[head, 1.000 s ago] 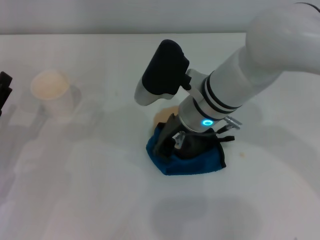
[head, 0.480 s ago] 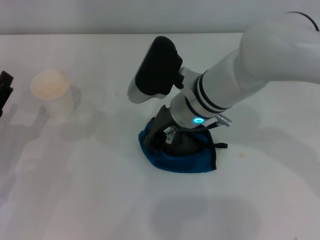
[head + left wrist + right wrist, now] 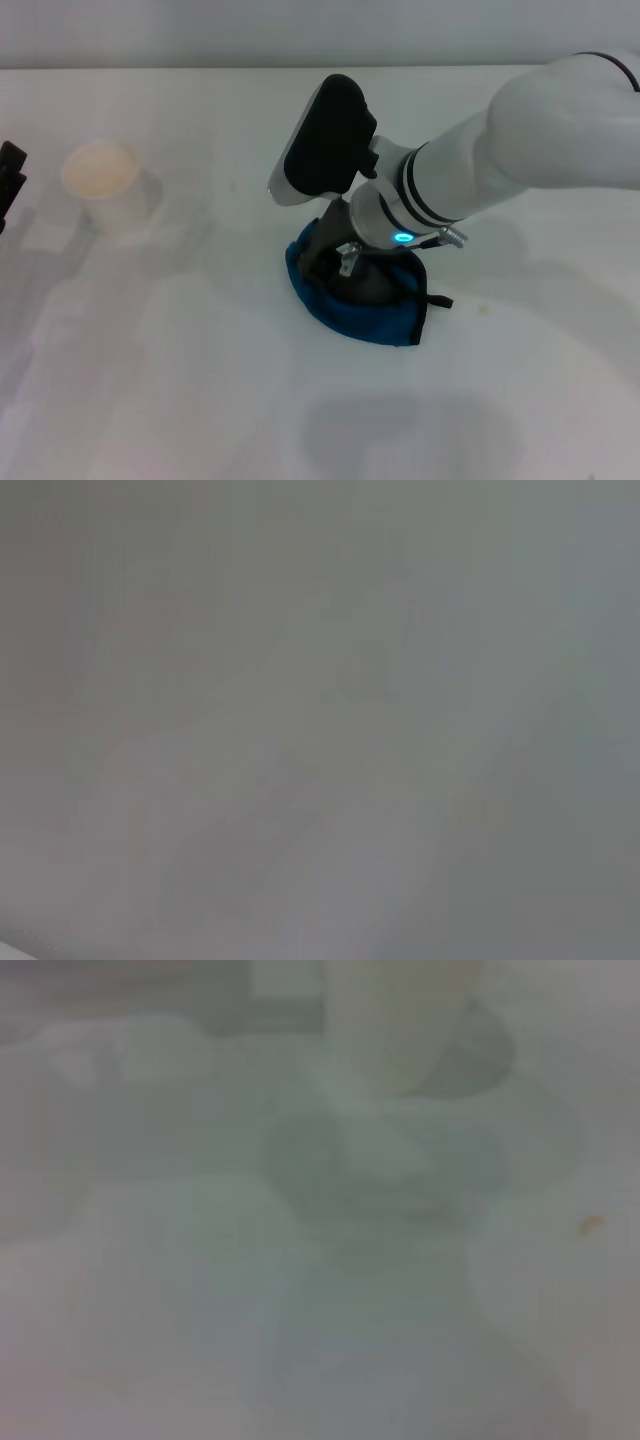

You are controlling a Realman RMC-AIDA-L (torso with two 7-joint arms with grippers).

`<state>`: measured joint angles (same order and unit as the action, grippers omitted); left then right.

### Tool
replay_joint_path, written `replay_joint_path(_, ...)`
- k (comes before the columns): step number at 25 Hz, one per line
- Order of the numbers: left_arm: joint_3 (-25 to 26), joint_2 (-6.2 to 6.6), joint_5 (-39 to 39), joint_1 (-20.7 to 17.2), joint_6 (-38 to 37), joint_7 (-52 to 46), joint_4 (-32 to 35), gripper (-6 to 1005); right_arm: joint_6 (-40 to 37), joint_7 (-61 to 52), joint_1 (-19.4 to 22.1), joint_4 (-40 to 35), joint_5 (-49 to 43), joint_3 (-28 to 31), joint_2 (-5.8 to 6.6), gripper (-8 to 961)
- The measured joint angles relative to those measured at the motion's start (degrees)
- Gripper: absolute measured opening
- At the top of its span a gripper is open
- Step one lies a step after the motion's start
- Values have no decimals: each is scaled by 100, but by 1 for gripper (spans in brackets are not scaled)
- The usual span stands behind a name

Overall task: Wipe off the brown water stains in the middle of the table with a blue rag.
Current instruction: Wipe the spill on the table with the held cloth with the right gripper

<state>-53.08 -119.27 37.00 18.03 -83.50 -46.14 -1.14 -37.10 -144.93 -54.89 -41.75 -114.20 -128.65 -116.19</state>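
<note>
the broad white surface (image 3: 180, 400) is seen to fill the head view, its far edge running along the top; the right arm is stretched in from the right edge toward the middle of the surface, and its right pincer (image 3: 345, 272) is pressed down into the blue rag (image 3: 372, 315), with the cloth bunched around the dark fingers; whether the cloth is actually gripped cannot be told; the blue rag is laid near the middle of the surface, its black loop (image 3: 437, 300) pointed toward the right edge; a white paper cup (image 3: 102, 185) is stood upright well apart, toward the left edge; only a dark part of the left pincer (image 3: 8, 180) is shown at the left edge, and its opening cannot be told; of the brown water stains, a small tan droplet (image 3: 486, 309) is left bare just beyond the rag, toward the right edge.
</note>
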Motion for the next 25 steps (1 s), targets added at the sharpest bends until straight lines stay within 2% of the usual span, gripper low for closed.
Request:
replay_joint_path(14,0,-9,-21,-1,0,0,-9,894,779,0,10,597,-180,46,0,43)
replay_joint_path(20,6,-9,-29,-13,-5,0,-6,895,942,0,1,817,-185,79,51,43)
replay_joint_path(25,9,-9,-41,-36,-64,0,-7,895,902,0,103,905,-671,569,71,43)
